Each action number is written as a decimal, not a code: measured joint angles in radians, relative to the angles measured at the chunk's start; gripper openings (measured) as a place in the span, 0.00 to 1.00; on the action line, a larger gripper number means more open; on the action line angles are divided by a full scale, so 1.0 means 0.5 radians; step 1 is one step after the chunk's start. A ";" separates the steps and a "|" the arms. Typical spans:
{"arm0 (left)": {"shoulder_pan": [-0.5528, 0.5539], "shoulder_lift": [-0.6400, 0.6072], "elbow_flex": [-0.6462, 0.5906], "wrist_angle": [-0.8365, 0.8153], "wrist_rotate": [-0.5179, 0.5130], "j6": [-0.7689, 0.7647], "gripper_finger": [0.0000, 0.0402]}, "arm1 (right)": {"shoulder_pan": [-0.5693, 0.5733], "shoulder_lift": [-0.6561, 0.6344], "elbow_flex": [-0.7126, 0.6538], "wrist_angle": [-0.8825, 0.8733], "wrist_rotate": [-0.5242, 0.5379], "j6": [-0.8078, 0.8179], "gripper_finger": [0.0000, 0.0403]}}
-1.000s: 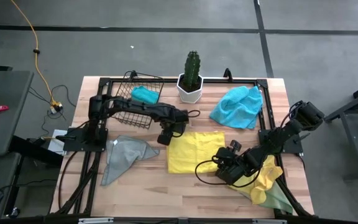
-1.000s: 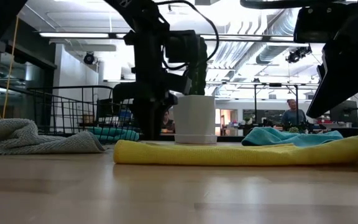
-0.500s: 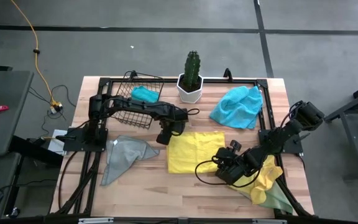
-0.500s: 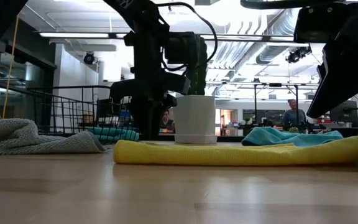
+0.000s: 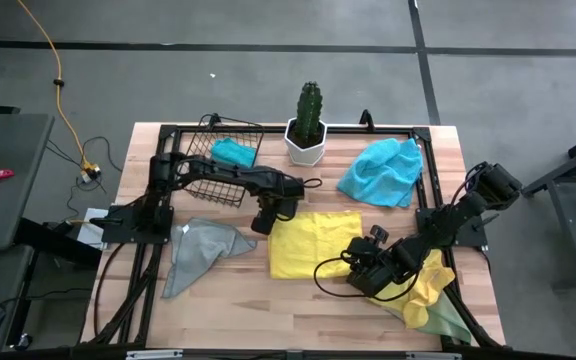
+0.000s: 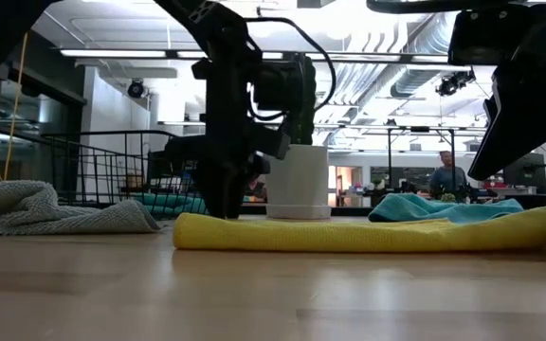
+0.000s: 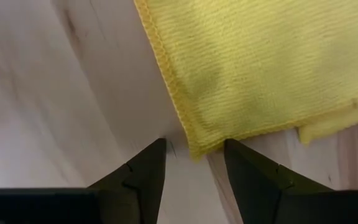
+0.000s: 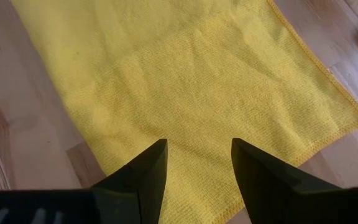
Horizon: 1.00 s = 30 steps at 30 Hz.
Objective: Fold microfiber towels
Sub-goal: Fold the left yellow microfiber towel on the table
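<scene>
Yellow towel (image 5: 313, 243) lies flat mid-surface, folded to a double layer, stitched hem showing. Left gripper (image 7: 193, 163) is over its far-left corner, jaws apart and empty, straddling the corner. Right gripper (image 8: 197, 163) is over the near-right part, jaws apart, empty. Around it: grey towel (image 5: 196, 250), turquoise towel (image 5: 380, 172), cactus pot (image 5: 307, 140), wire basket (image 5: 220, 160).

Grey concrete floor (image 5: 268, 80) spreads around the wooden table (image 5: 238, 290), crossed by dark seams, with a yellow cable (image 5: 53, 60) trailing over it. Overhead run long strip lights (image 6: 121, 53) and exposed silver ducts (image 6: 396, 57) (the ceiling is bright). Far back, a person (image 6: 443, 172) stands among the workstations.
</scene>
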 joint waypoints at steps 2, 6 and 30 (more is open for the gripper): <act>0.000 0.002 -0.002 0.004 0.000 0.001 0.38 | 0.000 0.000 0.000 -0.001 0.000 0.000 0.43; 0.000 -0.008 -0.006 0.009 0.014 0.001 0.38 | 0.000 0.000 0.000 0.000 0.001 0.000 0.43; -0.030 0.002 0.258 -0.221 -0.069 -0.015 0.00 | -0.002 0.000 0.000 -0.029 0.016 -0.031 0.43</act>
